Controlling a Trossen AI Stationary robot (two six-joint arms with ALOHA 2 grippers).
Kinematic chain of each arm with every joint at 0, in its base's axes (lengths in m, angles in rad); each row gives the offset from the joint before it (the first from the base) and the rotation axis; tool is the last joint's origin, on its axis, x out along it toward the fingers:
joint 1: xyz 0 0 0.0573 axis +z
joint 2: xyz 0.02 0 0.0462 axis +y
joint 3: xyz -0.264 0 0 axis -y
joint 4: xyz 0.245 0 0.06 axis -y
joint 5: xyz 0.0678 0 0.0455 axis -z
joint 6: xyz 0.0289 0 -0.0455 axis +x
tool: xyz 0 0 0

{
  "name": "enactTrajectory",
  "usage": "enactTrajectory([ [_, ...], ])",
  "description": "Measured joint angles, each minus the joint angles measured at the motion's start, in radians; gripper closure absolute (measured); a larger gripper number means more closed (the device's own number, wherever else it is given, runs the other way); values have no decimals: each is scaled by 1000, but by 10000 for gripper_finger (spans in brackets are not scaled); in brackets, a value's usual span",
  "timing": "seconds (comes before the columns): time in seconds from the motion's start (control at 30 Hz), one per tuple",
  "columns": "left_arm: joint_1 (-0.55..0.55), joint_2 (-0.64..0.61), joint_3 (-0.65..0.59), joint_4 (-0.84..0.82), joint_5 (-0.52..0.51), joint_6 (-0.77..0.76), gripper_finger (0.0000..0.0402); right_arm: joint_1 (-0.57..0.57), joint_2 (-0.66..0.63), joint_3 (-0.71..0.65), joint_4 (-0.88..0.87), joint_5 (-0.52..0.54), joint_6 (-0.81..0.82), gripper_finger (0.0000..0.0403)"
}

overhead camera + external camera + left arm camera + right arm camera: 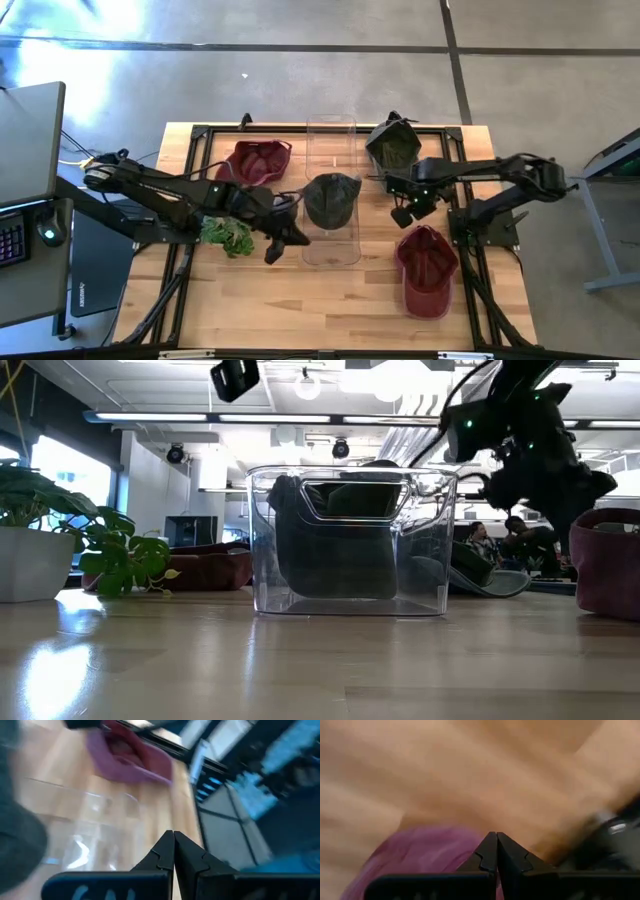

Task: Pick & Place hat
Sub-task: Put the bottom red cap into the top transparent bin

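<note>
Wooden planks of the table are carrying four hats, two maroon and two dark green, along with one potted plant and one clear bin. Going left to right, the left gripper is hanging beside the plant with its fingers pressed together, a maroon hat is lying upturned behind it, a green hat is sitting inside the bin, another green hat is resting at the back, and the right gripper, pressed together, is hovering above the second maroon hat. Both wrist views are blurring badly.
</note>
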Motion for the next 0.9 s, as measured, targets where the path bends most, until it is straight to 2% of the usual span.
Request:
enactTrajectory([
  [0.13,-1,0,0,-20,87,42,401,44,4,7,0,-178,-17,403],
  [0.3,0,-13,0,-85,94,77,401,181,-59,49,4,-321,130,403],
  [0.37,0,-22,1,-89,94,88,401,257,-82,62,14,-344,209,403],
  [0.6,0,-20,1,-79,31,116,401,553,-75,-1,152,-309,480,403],
  [0.67,0,-18,1,-79,-7,116,401,615,-61,-48,228,-258,560,403],
  [0.8,0,-18,0,-49,-74,116,401,680,-44,-171,428,-129,676,403],
  [0.9,0,-18,0,-30,-111,116,401,674,-43,-253,637,-153,658,403],
])
